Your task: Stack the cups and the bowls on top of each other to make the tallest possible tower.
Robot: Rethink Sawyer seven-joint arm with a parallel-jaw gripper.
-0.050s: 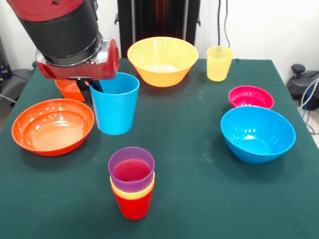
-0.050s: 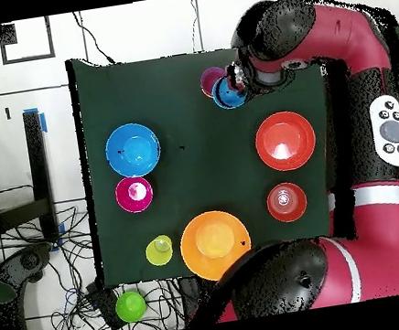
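1. The arm (image 1: 65, 30) leans in over the table (image 1: 199, 189), and its gripper (image 1: 92, 85) sits at the rim of the blue cup (image 1: 115, 103). One dark finger seems to dip inside the cup, and the jaws are clamped on the wall.
2. The blue cup hangs upright above the cloth, just beside the wide orange bowl (image 1: 52, 126).
3. A small orange bowl (image 1: 69, 89) peeks out behind the gripper.
4. The tower (image 1: 132, 181) stands near the front edge: a red cup at the bottom, a yellow-orange one nested in it, a purple one on top.
5. The big yellow bowl (image 1: 162, 60) sits at the back, with the pale yellow cup (image 1: 219, 62) near it.
6. The pink bowl (image 1: 250, 96) lies just behind the big blue bowl (image 1: 257, 133), almost touching.
7. From overhead, the gripper (image 2: 233, 84) hangs over the blue cup (image 2: 226, 94), close to the tower (image 2: 212, 80).
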